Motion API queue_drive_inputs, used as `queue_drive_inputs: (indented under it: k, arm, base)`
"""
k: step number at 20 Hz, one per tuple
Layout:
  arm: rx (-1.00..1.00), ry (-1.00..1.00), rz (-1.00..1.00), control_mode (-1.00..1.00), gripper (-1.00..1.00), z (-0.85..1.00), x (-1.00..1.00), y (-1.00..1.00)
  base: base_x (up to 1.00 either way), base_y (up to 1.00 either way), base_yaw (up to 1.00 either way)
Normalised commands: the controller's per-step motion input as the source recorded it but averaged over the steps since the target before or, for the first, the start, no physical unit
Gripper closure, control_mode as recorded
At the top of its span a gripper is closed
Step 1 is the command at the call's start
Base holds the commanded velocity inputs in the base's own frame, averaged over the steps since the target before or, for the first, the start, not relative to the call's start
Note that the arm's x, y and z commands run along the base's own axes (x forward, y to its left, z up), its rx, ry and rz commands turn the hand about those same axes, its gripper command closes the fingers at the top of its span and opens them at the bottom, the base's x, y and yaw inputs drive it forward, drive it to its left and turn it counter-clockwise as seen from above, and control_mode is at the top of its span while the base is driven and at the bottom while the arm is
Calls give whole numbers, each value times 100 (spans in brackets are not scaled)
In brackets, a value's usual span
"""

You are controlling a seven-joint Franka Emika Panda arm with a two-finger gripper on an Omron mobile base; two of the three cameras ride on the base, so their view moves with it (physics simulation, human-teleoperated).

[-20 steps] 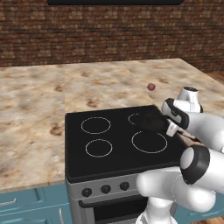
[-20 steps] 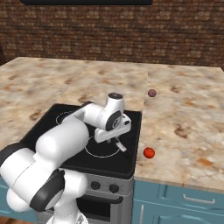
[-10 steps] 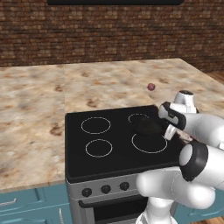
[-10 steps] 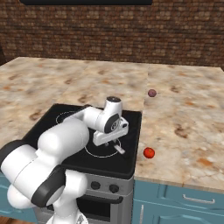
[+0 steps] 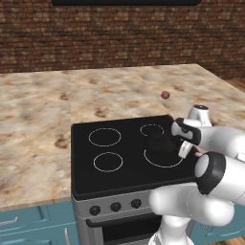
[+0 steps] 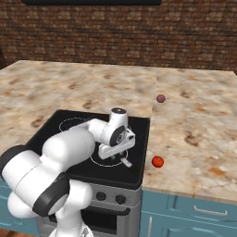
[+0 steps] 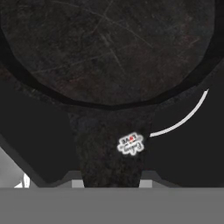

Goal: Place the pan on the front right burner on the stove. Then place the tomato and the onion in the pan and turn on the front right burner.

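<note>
Pan (image 5: 160,143) is held above the stove (image 5: 119,162) between the two right burners, over the front ring's back part, so the ring's front arc shows past it. In the hand view the pan (image 7: 105,48) is right ahead, its handle (image 7: 111,148) running down between the finger tips, a small pale label on it, and a white arc of the burner ring (image 7: 183,118) beside it. Gripper (image 7: 109,183) is pinching the pan handle, jaws well apart. In the right base view the gripper (image 6: 121,157) hangs low over the cooktop, with the pale finger tips poking out below it. Tomato (image 6: 158,161) lies on the counter (image 6: 199,139) just right of the stove, near the front edge. Onion (image 6: 160,98) rests farther back on the counter, well apart from the tomato; also seen in the left base view (image 5: 165,94).
</note>
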Motion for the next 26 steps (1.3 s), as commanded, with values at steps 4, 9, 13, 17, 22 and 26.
queue_drive_inputs:
  k: [4, 9, 13, 17, 22, 26]
  arm:
    - [-3, 0, 0, -100, 100, -26, -6, 0]
    - [-2, 0, 0, -100, 100, -21, -1, 0]
    - [-2, -2, 0, -100, 100, -14, 0, 0]
    - [-2, -3, 0, -100, 100, -14, 0, 0]
    - [-3, -3, 0, -100, 100, -14, 0, 0]
    - [-3, -2, 0, -100, 100, -14, 0, 0]
  base:
    - [0, 0, 0]
    - [0, 0, 0]
    - [0, 0, 0]
    - [0, 0, 0]
    - [0, 0, 0]
    - [0, 0, 0]
